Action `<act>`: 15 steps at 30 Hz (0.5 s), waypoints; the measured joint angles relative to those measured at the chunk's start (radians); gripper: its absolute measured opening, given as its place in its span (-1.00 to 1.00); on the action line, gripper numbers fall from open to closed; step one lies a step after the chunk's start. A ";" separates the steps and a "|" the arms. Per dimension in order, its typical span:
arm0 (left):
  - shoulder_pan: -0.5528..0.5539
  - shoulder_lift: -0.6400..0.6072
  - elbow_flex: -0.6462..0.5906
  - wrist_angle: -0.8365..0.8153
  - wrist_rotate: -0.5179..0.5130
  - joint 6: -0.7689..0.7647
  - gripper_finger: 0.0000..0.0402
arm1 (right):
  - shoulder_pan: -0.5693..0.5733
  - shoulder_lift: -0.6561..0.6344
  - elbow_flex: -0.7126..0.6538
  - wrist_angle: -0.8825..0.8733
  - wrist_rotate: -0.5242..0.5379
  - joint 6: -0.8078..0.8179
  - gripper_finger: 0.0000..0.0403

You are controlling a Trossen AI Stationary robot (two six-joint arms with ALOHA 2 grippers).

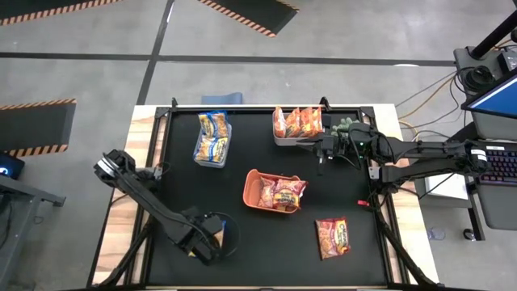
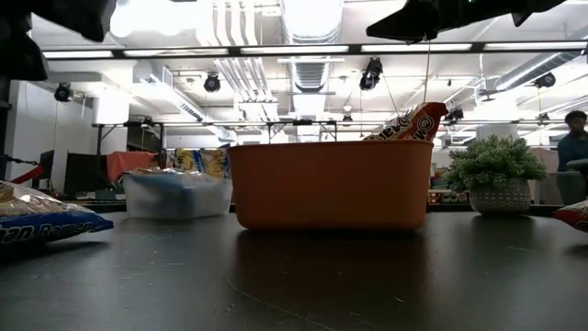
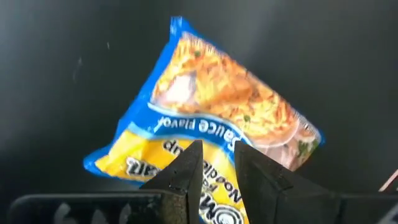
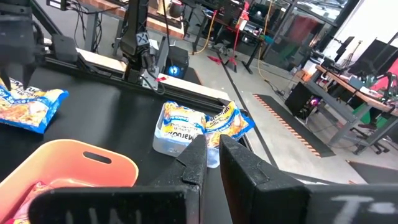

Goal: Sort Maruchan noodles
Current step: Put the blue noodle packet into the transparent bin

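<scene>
The left gripper [image 1: 208,241] sits low at the near left part of the table [image 1: 266,250], directly over a blue-and-yellow packet [image 3: 205,121] that lies flat on the black surface. In the left wrist view its fingers [image 3: 186,177] stand narrowly apart with the packet's lower edge between them; whether they grip it cannot be told. The right gripper [image 1: 321,149] hangs above the table near the far right, its fingers [image 4: 198,158] closed together and holding nothing, just beside a white bin [image 1: 283,139] that holds orange packets [image 1: 297,121] standing on edge. A small potted plant [image 1: 343,125] stands next to this gripper, at the far edge. An orange bin [image 1: 252,184] occupies the table centre and holds red packets [image 1: 283,194]; in the low view one of them pokes above its rim. A clear bin [image 1: 212,153] stands left of centre toward the far side and holds blue-and-yellow packets [image 1: 213,125], one leaning on its far rim. One loose red packet [image 1: 333,237] lies flat on the near right part of the table, well apart from both grippers. A person [image 2: 574,138] stands in the room beyond the table.
</scene>
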 joint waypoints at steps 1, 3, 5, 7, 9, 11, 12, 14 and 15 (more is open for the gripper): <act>-0.003 -0.009 -0.004 0.007 -0.023 0.004 -0.63 | 0.000 0.000 0.000 0.000 0.000 0.000 -0.83; -0.007 -0.031 -0.018 0.012 -0.072 0.007 -0.63 | 0.000 0.000 0.000 0.000 0.000 0.000 -0.83; -0.012 -0.067 -0.036 0.010 -0.136 0.025 -0.63 | 0.000 0.000 0.000 0.000 0.000 0.000 -0.83; -0.013 -0.121 -0.070 0.014 -0.212 0.033 -0.63 | 0.000 0.000 0.000 0.000 0.000 0.000 -0.83; -0.013 -0.184 -0.123 0.018 -0.256 0.015 -0.63 | 0.000 0.000 0.000 0.000 0.000 0.003 -0.83; -0.013 -0.249 -0.184 0.049 -0.302 -0.022 -0.63 | 0.000 0.000 0.000 0.000 0.000 0.005 -0.83; -0.017 -0.281 -0.213 0.058 -0.324 -0.047 -0.63 | 0.000 0.000 0.000 0.000 0.000 0.005 -0.83; -0.024 -0.340 -0.267 0.079 -0.347 -0.114 -0.63 | 0.000 0.000 0.000 0.000 0.000 0.005 -0.83; -0.024 -0.365 -0.290 0.084 -0.339 -0.146 -0.63 | 0.000 0.000 0.000 0.000 0.000 0.005 -0.83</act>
